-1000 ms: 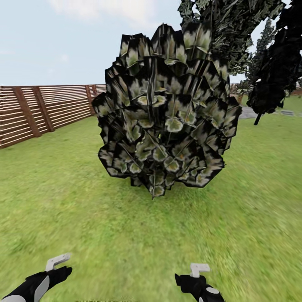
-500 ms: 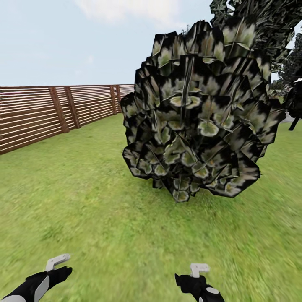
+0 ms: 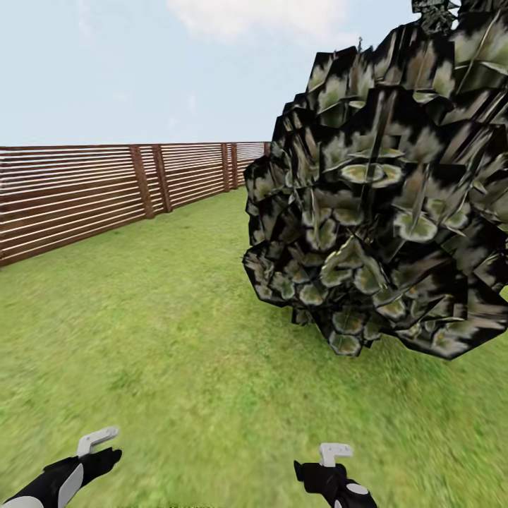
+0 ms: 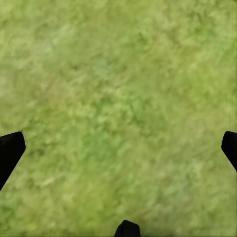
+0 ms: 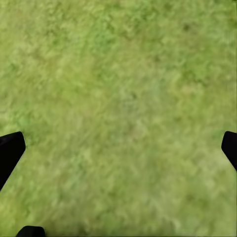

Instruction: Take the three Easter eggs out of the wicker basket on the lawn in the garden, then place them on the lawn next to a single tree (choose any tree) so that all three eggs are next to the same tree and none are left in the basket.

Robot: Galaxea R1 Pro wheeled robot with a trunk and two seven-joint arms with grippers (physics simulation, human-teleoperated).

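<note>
left pincer [image 4: 118, 148] spread | right pincer [image 5: 118, 148] spread | lawn [image 3: 176, 367] beneath both

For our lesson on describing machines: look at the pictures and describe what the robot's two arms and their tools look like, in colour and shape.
Both arms are black with pale grey oval panels on the wrists. The left tool and right tool end in light grey, flat, angular bracket-like pieces. In the wrist views over the lawn, the fingertips appear as plain black wedges. No cables or markings show.

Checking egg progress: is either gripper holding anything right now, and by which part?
Nothing is held. The left gripper and right gripper both have fingers spread wide over bare lawn.
</note>
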